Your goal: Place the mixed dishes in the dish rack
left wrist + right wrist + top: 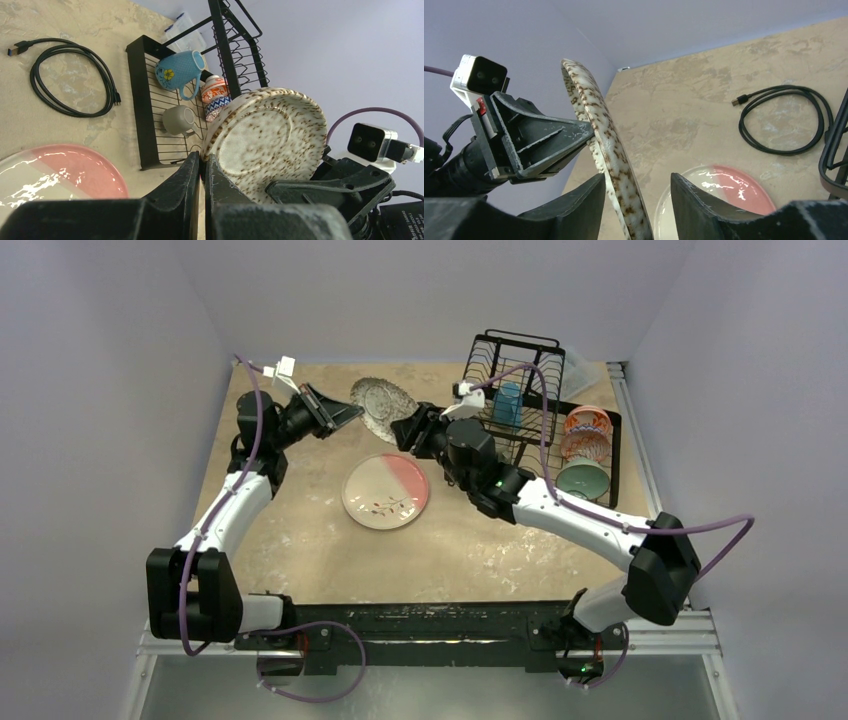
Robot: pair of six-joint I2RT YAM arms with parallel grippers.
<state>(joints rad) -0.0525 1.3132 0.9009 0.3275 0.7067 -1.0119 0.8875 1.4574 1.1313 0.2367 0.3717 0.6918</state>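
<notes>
The grey speckled oval dish (383,403) is held on edge above the table, left of the dish rack (528,390). My left gripper (352,413) is shut on its rim, as the left wrist view (202,161) shows against the dish's underside (270,135). My right gripper (404,430) is open, its jaws straddling the dish's opposite rim (616,160) without closing. The cream-and-pink plate (386,490) lies flat on the table. In the rack sit the blue cup (508,403), the grey mug (176,120), two red-orange patterned bowls (586,423) and the teal bowl (583,478).
A black coiled cable (70,77) lies on the table near the rack and also shows in the right wrist view (784,120). A clear plastic box (186,31) sits behind the rack. Walls enclose the table on three sides.
</notes>
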